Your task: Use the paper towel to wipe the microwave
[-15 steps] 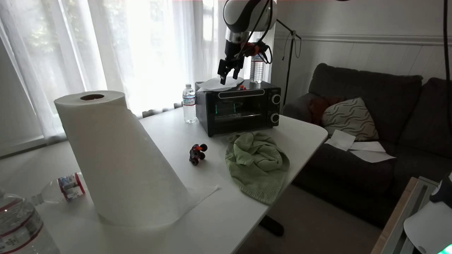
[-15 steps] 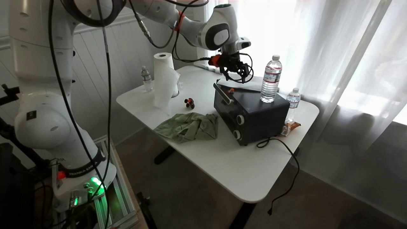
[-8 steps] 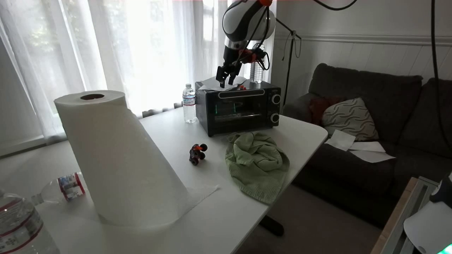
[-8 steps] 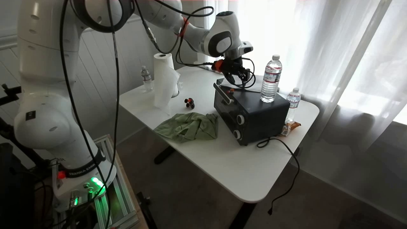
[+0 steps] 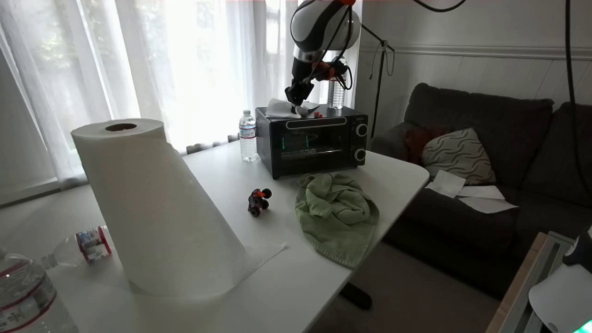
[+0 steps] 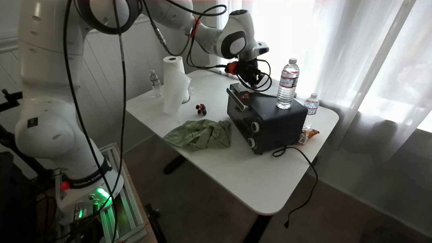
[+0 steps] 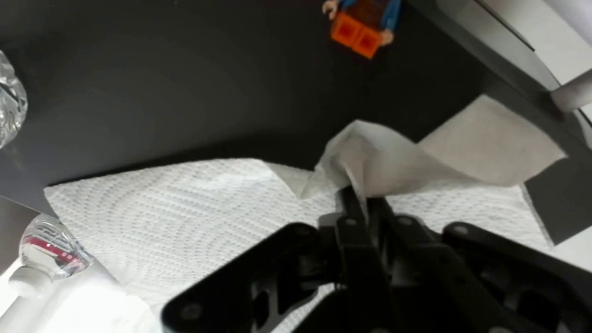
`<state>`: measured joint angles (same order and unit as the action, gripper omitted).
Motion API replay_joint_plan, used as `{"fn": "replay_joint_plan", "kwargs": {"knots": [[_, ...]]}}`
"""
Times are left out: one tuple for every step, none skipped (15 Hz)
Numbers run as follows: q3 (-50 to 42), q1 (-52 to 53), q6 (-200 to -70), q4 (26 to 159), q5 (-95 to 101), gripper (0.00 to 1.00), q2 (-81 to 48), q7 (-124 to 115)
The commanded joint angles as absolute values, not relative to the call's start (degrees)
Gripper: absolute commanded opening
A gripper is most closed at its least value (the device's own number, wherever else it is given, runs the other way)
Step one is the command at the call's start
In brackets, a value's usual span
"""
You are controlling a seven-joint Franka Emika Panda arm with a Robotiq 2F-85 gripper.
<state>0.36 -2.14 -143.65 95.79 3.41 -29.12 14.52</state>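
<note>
Curtains (image 5: 199,69) glow beside the white table (image 6: 243,172). Atop the microwave (image 5: 312,141), the gripper (image 7: 364,200), jaws nearly together, pinches the paper towel (image 7: 222,208).

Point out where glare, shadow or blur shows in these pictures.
In both exterior views, daylight bleaches the sheer curtains; in an exterior view, the gray sofa is darkest near its base; in the wrist view, a patch near the water bottle is blown out white, and the gripper looks slightly soft, while the paper towel shows clear embossing where flat.
</note>
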Motion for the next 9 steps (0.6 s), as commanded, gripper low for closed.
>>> {"fn": "replay_joint_plan", "kwargs": {"knots": [[2.27,-3.11,-143.51,96.4,1.94,0.0,-28.66,15.61],[3.0,-3.41,-144.01,96.26,1.07,0.01,-28.99,15.96],[4.0,-3.78,-144.33,96.23,-0.02,0.03,-29.27,16.69],[4.93,-4.03,-145.37,96.27,-1.04,0.04,-29.65,17.57],[5.75,-4.21,-145.34,96.33,-2.05,0.04,-29.8,18.18],[6.06,-3.98,-144.61,96.33,-2.59,0.04,-29.81,17.86],[4.21,-2.98,-144.04,95.71,-0.28,0.04,-29.37,16.18],[4.39,-2.86,-144.04,95.68,-0.38,0.04,-29.37,16.17],[4.39,-2.82,-144.04,95.68,-0.36,0.04,-29.37,16.16]]}}
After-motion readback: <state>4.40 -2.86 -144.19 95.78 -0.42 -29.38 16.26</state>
